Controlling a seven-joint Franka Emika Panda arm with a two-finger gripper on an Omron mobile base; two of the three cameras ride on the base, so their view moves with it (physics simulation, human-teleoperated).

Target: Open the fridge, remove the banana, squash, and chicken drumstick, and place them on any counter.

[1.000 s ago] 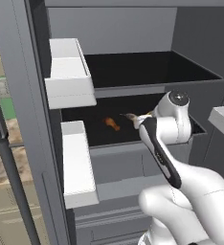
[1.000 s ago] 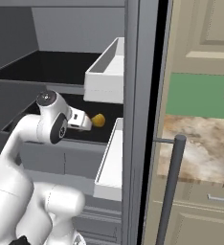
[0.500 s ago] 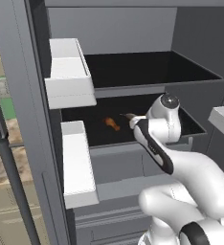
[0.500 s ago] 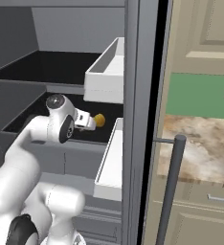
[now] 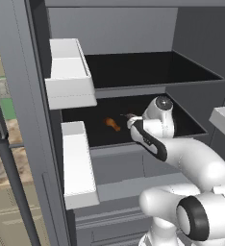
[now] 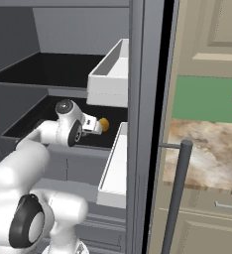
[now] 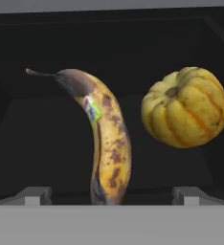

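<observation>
Moved: since a second ago my arm has pushed deeper onto the lower shelf (image 5: 181, 126); nothing else has shifted.
Banana: banana (image 7: 106, 143) lies lengthwise in front of my hand, stem end away from me, near end between my fingertips (image 7: 35, 195).
Handling: light, soft and bruisable, with smooth curved skin, I judge; best pinched gently across the thick middle, not the stem.
Squash: squash (image 7: 185, 107) sits just to the banana's right in the hand view, apart from it; in the right base view it shows yellow (image 6: 103, 124) near the shelf's door-side edge. Round, ribbed, firm, likely to roll.
Drumstick: drumstick (image 5: 112, 124) lies further along the same shelf, toward its left edge in the left base view.
Pincer: gripper (image 7: 111, 195) spread fully wide, holding nothing.
Fridge: fridge (image 5: 18, 96) stands open, white door bins (image 5: 68, 72) swung out.
Counter: counter (image 6: 207, 154) waits beside the right door.
</observation>
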